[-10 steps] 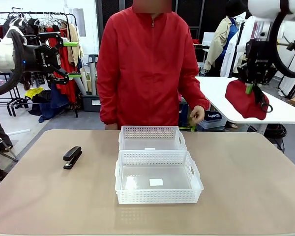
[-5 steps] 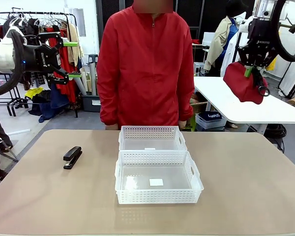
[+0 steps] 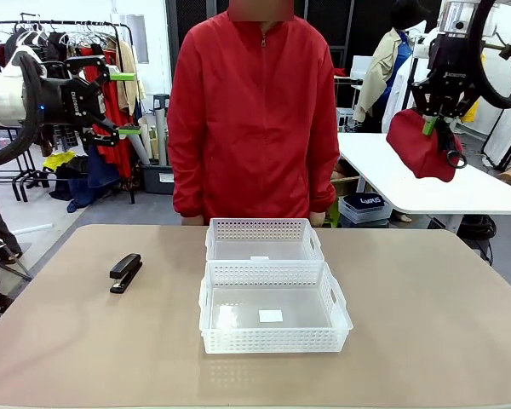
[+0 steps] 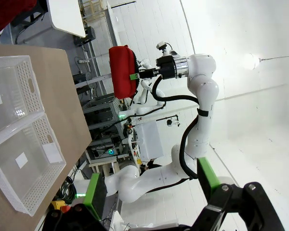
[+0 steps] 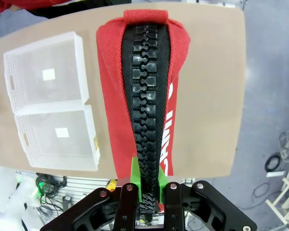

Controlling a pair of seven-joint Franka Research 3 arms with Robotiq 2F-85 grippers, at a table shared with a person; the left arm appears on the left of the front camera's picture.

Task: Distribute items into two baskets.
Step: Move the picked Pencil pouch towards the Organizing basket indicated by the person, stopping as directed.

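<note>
Two baskets [image 3: 272, 341] wait on the table [image 3: 426, 324]. My right claw [image 3: 428, 128] is pinched tight on the red pouch [image 3: 417, 155] by its zipper edge, high up and well to one side of them. Such a small bite may slip, and the pouch would drop outside. My left claw [image 3: 123, 104] hangs wide open, empty.

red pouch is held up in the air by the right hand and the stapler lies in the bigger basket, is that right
Not quite. The right hand does hold the red pouch up in the air, but the front view shows the stapler lying on the table, left of the bigger basket, not in it.
</note>
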